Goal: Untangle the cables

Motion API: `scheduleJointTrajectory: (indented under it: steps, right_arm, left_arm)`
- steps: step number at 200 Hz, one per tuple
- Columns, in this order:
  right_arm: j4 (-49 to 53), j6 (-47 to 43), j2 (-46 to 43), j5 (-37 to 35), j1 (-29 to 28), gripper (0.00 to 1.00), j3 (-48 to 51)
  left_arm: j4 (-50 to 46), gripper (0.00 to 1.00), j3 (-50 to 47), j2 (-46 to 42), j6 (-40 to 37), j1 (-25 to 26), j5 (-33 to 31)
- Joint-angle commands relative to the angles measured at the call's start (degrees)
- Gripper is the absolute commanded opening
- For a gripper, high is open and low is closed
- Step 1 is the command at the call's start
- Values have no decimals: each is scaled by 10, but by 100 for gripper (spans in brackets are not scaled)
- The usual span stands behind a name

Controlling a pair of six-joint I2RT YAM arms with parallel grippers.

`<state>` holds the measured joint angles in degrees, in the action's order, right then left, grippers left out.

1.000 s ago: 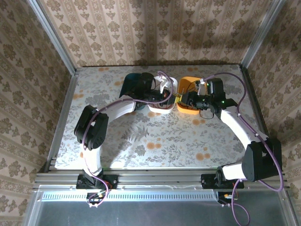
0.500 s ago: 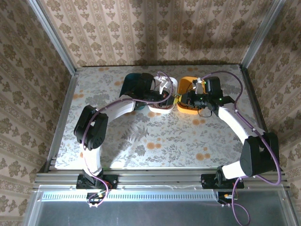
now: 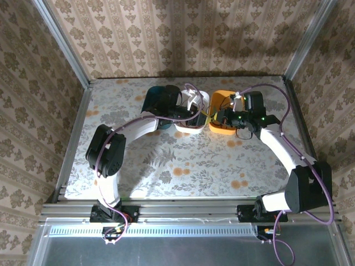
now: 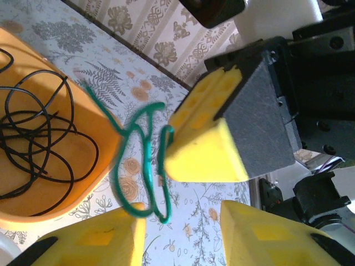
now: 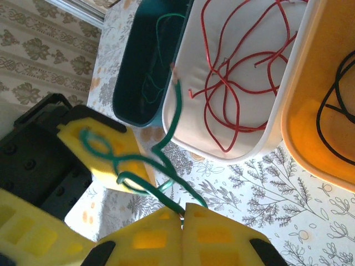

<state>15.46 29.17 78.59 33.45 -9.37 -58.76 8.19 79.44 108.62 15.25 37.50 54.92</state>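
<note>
**Floral table (image 3: 166,166): handover entry, left to right**

Top external. Listed: left arm (image 3: 138,126) and right arm (image 3: 280,141), meeting at the far side of the table. Both sit almost where they were a second ago. Only the left wrist has shifted a little.

Left wrist. Listed: left gripper (image 4: 183,227), jaws newly parted, nothing between them. The green cable (image 4: 115,174) hangs in loops just above one of its pads, with its upper part against the right gripper (image 4: 191,145). Alongside is the orange bin (image 4: 108,149), with the black cable (image 4: 41,119) inside.

Right wrist. The right gripper's jaws are newly pressed together and clamped on the green cable. The cable rises from the seam and drapes across a pad of the left gripper. Behind are the white bin (image 5: 183,127) holding the red cable (image 5: 207,55), and the teal bin (image 5: 136,61) holding a second green strand (image 5: 166,16).

Assessment. The hold appears to have passed from left to right. Red and black look sorted, so green is probably the last. The loop over the left pad could snag when that gripper withdraws.
</note>
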Motion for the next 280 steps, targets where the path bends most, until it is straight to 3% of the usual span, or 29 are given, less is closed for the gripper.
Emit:
scheduleJointTrajectory:
  steps: [1, 70, 130, 179, 234, 245, 280]
  right_arm:
    - [18, -18, -17, 13, 0, 3, 11]
    - [31, -27, -25, 50, -4, 2, 16]
    - [36, -29, -25, 43, -6, 2, 11]
    - [36, -30, -20, 58, -6, 2, 0]
    - [30, -23, -22, 61, -6, 2, 5]
    - [31, -21, -25, 53, -5, 1, 8]
    - [35, 3, -54, -55, 17, 0, 34]
  left_arm:
    - [15, 41, 17, -17, 5, -8, 20]
    - [9, 41, 65, 7, 4, -10, 29]
    - [-33, 34, 77, 18, -15, -6, 35]
    - [-65, 41, 66, 9, -50, -6, -5]
    - [-57, 8, 88, 26, -46, 1, -16]
    - [-46, 0, 83, 23, -36, 1, -45]
    - [18, 0, 18, -9, 32, -23, -242]
